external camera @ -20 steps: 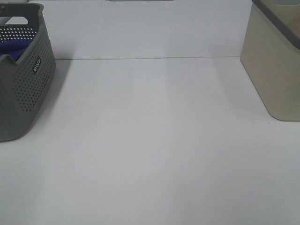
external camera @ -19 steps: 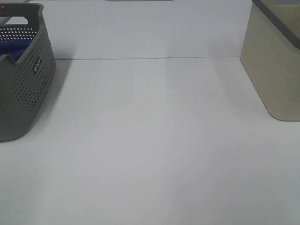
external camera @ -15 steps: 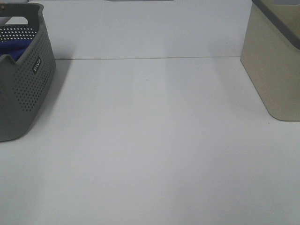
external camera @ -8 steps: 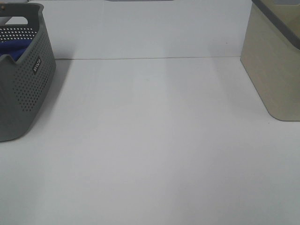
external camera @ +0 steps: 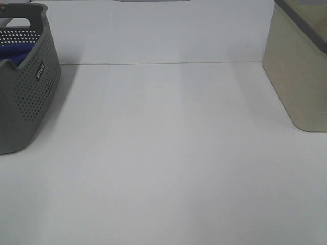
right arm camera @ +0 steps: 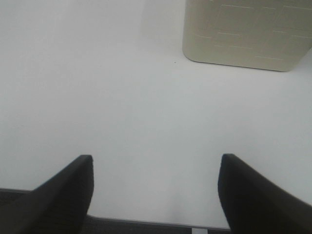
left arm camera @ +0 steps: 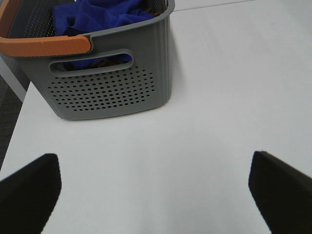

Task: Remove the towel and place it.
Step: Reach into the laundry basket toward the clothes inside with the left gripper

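The blue towel [left arm camera: 97, 14] lies bunched inside the grey perforated basket [left arm camera: 112, 87], the beige bin [right arm camera: 246, 34] shows no contents, and the left gripper [left arm camera: 156, 190] and right gripper [right arm camera: 156, 195] both hang with jaws spread wide.

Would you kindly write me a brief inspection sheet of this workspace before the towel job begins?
Surface: white table, no stains or spills seen.
Job's things: blue towel, bunched inside the grey basket at the table's left edge; not yet removed.
Clutter: beige bin at the right edge; nothing else seen.
Grippers: left gripper open and empty, apart from the basket and facing it; right gripper open and empty, facing the bin.
Cables: nothing seen.
Surroundings: white wall behind the table; dark floor beside it.
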